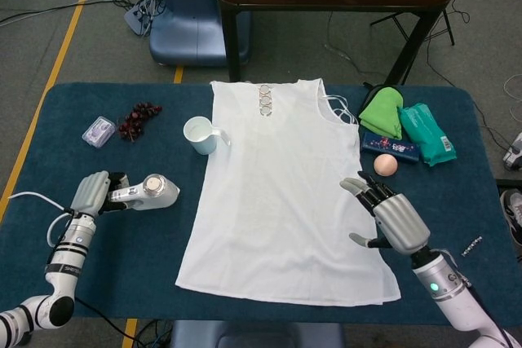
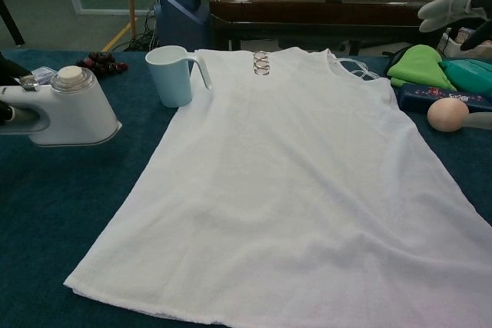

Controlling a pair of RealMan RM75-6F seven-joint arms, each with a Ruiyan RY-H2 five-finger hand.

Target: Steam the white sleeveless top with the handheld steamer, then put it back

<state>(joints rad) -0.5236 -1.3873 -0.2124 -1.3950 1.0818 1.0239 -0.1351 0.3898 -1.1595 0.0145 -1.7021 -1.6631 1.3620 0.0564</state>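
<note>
While your left robot hand [image 1: 91, 194] grips the steamer [image 1: 152, 192] by its handle, right robot hand [image 1: 391, 218] spread empty, expect the limp top [image 1: 281, 193] to bunch.

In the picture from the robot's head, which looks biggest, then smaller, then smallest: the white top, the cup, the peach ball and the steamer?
1. White sleeveless top
2. Handheld steamer and cup: look about alike, so unranked
3. Peach ball
</note>
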